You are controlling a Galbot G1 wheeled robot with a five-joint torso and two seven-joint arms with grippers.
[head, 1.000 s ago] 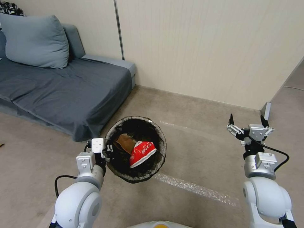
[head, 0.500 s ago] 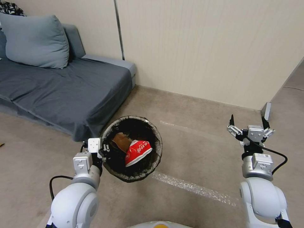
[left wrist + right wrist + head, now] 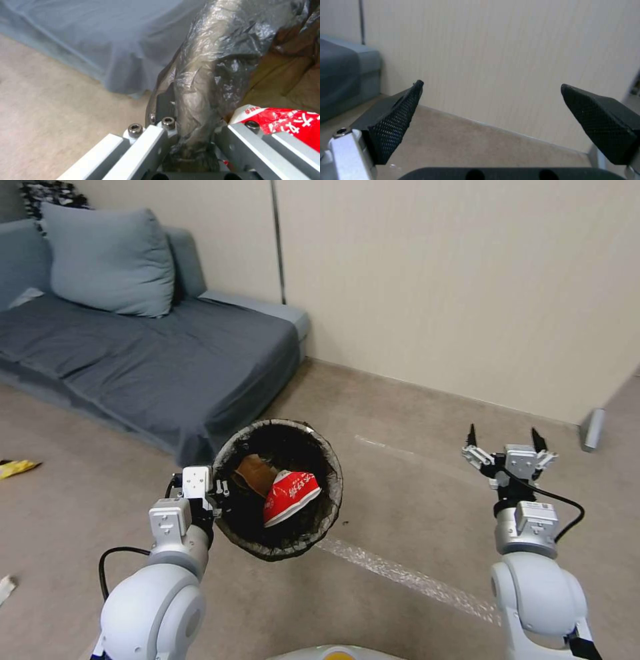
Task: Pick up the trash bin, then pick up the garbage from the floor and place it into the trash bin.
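trash bin (image 3: 278,490): bag-lined, tilted | inside: red cup (image 3: 289,496), tan bag (image 3: 253,473) (probably paper)

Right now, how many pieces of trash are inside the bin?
2 that I can see: a red-and-white cup and a tan paper bag beside it, both in the trash bin. More may hide underneath.

A grey sofa (image 3: 153,353) with a cushion (image 3: 110,260) stands against the wall (image 3: 467,280).

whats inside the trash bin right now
Inside the trash bin, held by the left gripper: a crumpled red-and-white cup and a tan paper bag. Anything beneath them is hidden.
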